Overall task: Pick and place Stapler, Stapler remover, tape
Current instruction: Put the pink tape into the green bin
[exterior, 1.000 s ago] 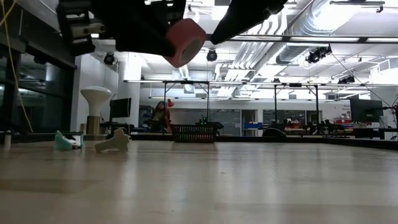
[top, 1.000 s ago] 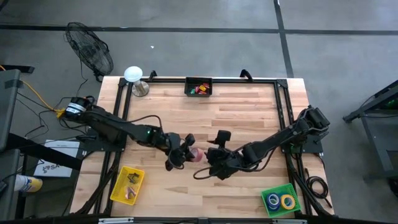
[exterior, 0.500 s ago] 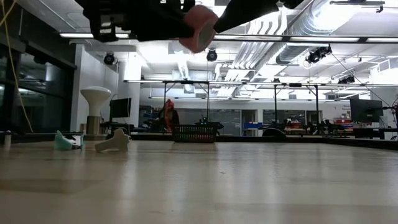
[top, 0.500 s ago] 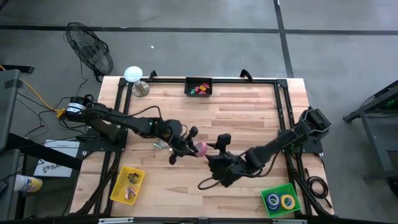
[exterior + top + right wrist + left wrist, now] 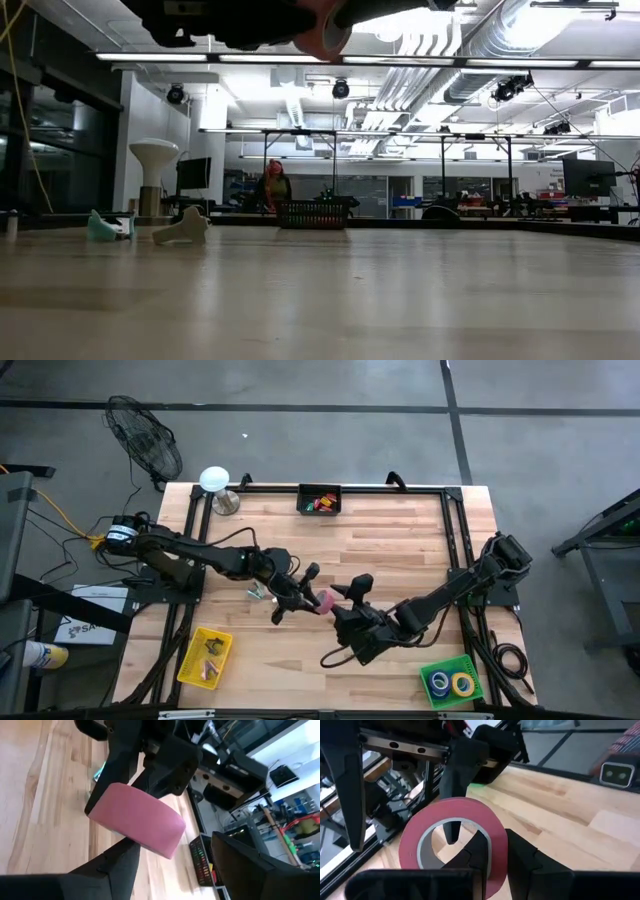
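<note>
The pink tape roll [image 5: 323, 601] hangs above the middle of the wooden table [image 5: 400, 540], pinched through its wall by the clenched left gripper [image 5: 316, 598]; in the left wrist view one of that gripper's dark fingers [image 5: 482, 851] runs up inside the open centre of the roll [image 5: 454, 843]. The right gripper [image 5: 345, 603] sits just beside the roll on the side away from the left arm, its jaws spread wide with one finger [image 5: 112, 862] under the pink band [image 5: 136, 819] and the other well off it, so nothing is clamped there. Taking the roll as the landmark, the containers run from largest to smallest: the green basket [image 5: 470, 672] lies toward the right near corner of the table and holds a blue tape ring [image 5: 439, 682] and a yellow tape ring [image 5: 462, 683] side by side; the yellow tray [image 5: 222, 644] lies toward the left near corner and holds small pale pieces too small to name; the black bin [image 5: 320, 489] stands at the far edge, straight back from the roll, with red and green items inside. Against the picture from a second ago, the left gripper and roll have moved toward the right arm and risen, so that in the low view only the lower edge of the roll [image 5: 326, 38] shows at the top, while the baskets and their contents are unchanged.
</note>
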You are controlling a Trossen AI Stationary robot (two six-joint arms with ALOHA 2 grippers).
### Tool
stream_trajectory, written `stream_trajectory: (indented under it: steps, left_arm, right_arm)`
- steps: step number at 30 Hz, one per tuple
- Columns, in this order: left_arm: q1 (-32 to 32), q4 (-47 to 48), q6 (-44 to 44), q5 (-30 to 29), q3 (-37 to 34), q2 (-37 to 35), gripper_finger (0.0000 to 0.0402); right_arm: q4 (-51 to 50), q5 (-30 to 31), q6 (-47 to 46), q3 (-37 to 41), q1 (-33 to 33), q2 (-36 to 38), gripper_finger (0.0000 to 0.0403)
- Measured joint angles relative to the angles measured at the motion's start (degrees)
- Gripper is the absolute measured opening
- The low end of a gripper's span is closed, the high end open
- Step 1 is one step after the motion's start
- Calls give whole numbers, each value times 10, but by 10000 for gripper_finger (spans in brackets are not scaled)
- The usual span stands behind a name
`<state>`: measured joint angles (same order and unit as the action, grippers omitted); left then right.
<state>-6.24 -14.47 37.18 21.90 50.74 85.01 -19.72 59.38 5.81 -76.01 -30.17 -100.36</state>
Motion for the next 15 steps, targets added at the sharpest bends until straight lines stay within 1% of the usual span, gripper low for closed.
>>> stream_trajectory:
  steps: [4,7,9,15]
  left_arm:
    - [-1,-22,-6,24,0,0,35]
    - [-1,-49,-13,51,0,0,35]
    - [-1,-62,-16,62,0,0,35]
    - [-1,-66,-19,63,0,0,35]
  right_arm:
    - [19,19,7,0,-5,0,233]
    - [27,30,5,0,-4,0,217]
    - [32,31,5,0,-4,1,198]
    - [38,26,6,0,-8,1,123]
